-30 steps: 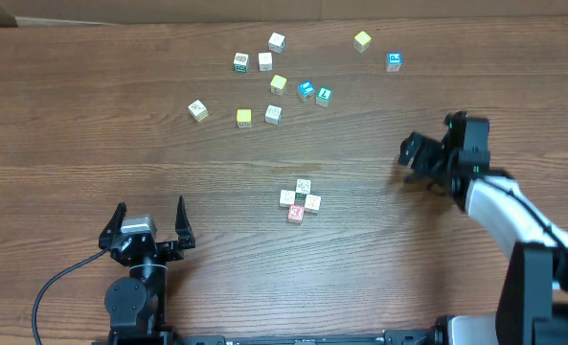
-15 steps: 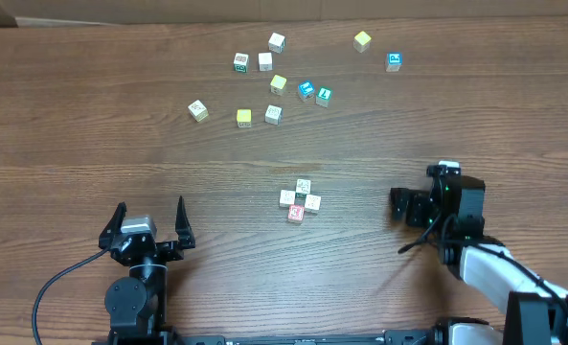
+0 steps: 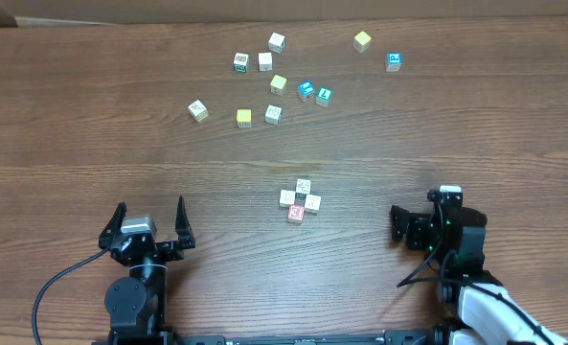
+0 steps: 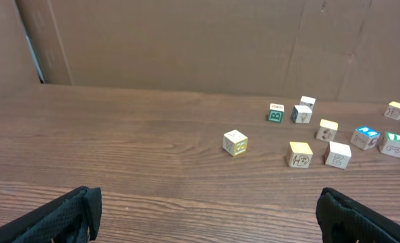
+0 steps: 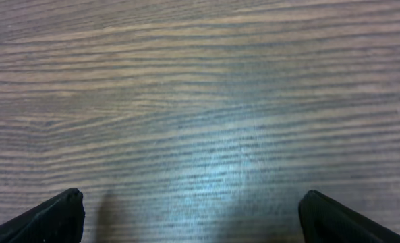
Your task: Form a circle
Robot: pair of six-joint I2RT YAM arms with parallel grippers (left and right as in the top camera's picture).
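The circle (image 3: 300, 200) is a small clump of cream picture cubes at the table's middle, seen in the overhead view; the nearest cube has a red-printed face (image 3: 296, 214). My left gripper (image 3: 150, 213) rests near the front edge, well left of the clump. It is open, and the left wrist view shows only bare wood between the fingers of that gripper (image 4: 203, 212). My right gripper (image 3: 398, 226) sits low to the right of the clump, pointing toward it and apart from it. In the right wrist view this gripper (image 5: 193, 216) is open over bare wood. Neither wrist view shows the clump.
Several loose cubes lie scattered at the back of the table (image 3: 274, 81): cream, plain yellow (image 3: 243, 117) and blue-faced (image 3: 306, 90) ones. The left wrist view shows them far ahead on the right (image 4: 328, 135). A brown wall (image 4: 186, 40) stands behind the table.
My right arm has drawn back from the right middle of the table toward the front edge, ending low beside the clump. The left arm and all cubes have stayed put.
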